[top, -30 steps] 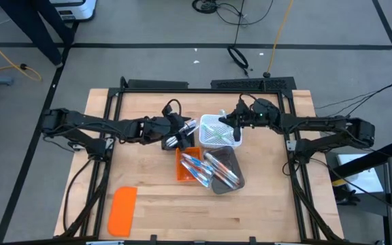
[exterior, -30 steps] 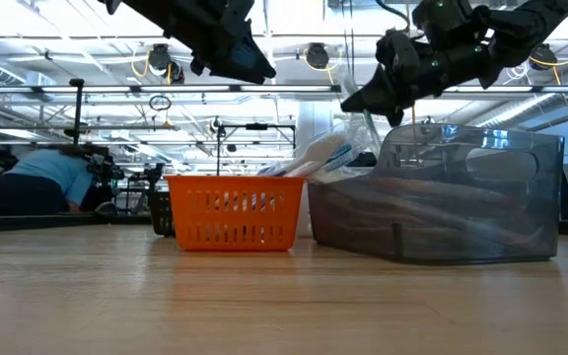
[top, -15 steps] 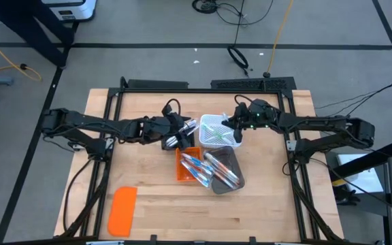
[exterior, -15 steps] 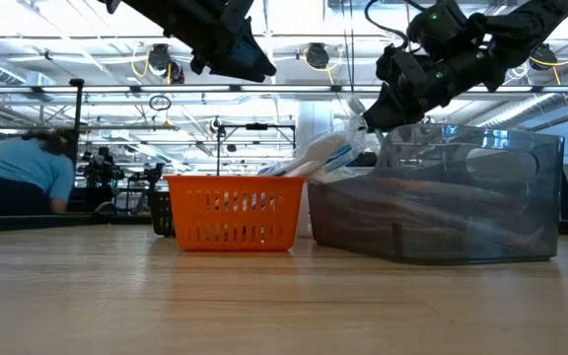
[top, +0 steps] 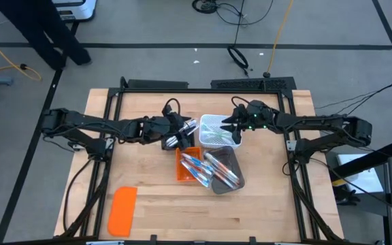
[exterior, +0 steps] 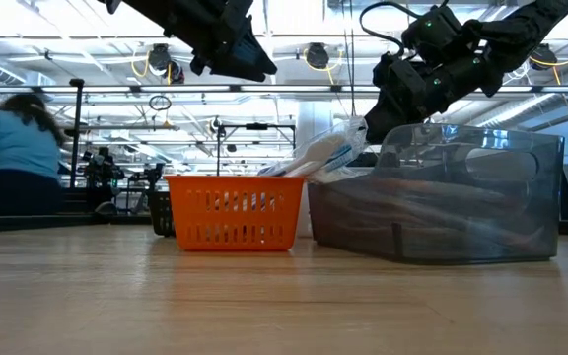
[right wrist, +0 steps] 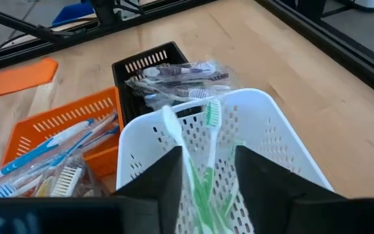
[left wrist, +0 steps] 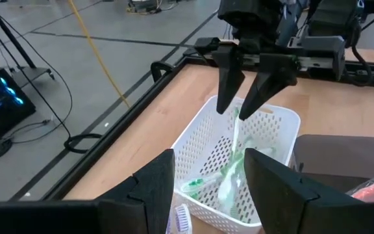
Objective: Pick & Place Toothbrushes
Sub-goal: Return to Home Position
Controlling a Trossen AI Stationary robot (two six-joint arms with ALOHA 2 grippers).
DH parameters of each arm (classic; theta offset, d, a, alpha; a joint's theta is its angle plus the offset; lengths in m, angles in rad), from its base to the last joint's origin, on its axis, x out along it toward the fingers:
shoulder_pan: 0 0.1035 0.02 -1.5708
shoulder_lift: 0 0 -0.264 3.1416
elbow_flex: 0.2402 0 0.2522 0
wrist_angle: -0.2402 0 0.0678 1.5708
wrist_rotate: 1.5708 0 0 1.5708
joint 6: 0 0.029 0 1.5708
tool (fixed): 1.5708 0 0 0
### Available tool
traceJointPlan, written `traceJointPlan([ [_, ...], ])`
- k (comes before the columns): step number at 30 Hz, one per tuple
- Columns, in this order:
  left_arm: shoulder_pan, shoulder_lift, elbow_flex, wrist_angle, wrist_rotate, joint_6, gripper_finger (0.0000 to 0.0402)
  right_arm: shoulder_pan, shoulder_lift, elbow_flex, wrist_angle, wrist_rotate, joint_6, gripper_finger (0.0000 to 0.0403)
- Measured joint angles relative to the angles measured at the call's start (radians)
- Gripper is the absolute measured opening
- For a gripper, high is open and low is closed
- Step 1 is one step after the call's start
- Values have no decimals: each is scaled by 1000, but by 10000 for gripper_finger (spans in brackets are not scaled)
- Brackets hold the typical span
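An orange lid (top: 123,210) lies flat on the wooden table (top: 162,211), toward its left

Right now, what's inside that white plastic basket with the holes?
Several thin green-and-white toothbrushes lean inside the white perforated plastic basket, below the open right hand. Their lower ends overlap and are partly covered, so an exact count cannot be seen. The left hand waits beside it.

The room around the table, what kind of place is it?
Probably a robotics lab or workshop: a left arm and right arm reach over a wooden table, cables trail across the grey floor, and a person stands under exposed ceiling pipes.
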Motion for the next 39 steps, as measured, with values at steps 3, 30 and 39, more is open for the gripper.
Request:
traceJointPlan([
  [3,0,0,0,-1,2,13,189,0,0,0,-1,0,-14,163],
  [30,7,-998,-648,-182,-92,-140,189,173,-744,-619,497,-158,133,157],
  [39,-15,-1252,-888,-107,-72,-95,189,190,-808,-624,392,-161,114,156],
])
